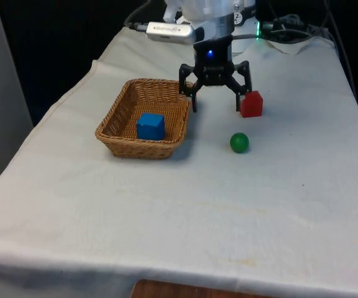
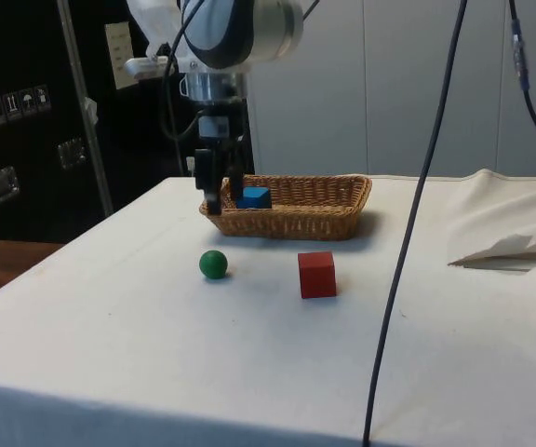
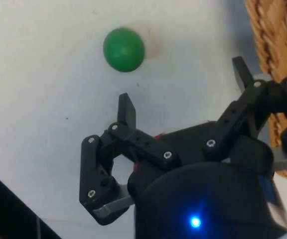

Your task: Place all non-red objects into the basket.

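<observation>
just ahead of the open gripper (image 1: 216, 105) lies the green ball (image 1: 239, 142).

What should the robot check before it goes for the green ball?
1. Jaws open and empty: ok; the gripper holds nothing.
2. Ball free on the cloth, nothing touching it: ok.
3. Cube already in the basket: ok.
4. Red block clear of the ball: ok, a gap shows between them.
5. Gripper over the ball: not ok; it hangs between basket and block.
6. Room in the basket: ok, bare floor beside the cube.
</observation>
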Tool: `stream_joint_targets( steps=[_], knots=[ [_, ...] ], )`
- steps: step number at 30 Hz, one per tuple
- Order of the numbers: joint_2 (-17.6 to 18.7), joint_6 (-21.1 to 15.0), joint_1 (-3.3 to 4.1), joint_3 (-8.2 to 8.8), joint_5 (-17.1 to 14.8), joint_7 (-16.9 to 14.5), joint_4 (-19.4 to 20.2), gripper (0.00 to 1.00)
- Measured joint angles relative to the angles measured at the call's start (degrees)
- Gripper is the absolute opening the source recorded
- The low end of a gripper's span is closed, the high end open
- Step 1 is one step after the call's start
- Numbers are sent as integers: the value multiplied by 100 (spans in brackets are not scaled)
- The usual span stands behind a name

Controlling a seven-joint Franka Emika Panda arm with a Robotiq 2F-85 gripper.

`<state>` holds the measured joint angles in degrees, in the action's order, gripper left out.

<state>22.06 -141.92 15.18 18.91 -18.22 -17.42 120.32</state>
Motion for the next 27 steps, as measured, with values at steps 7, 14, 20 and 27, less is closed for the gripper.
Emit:
stream_joint_targets(
  steps=[7,14,20,27],
  knots=[
    [34,0,0,-166,-6,183,11,100],
    [80,-6,0,-246,-11,241,-34,100],
    [92,-34,0,-298,-11,269,-34,100],
    [155,-138,0,-401,-23,338,-29,100]
  ],
)
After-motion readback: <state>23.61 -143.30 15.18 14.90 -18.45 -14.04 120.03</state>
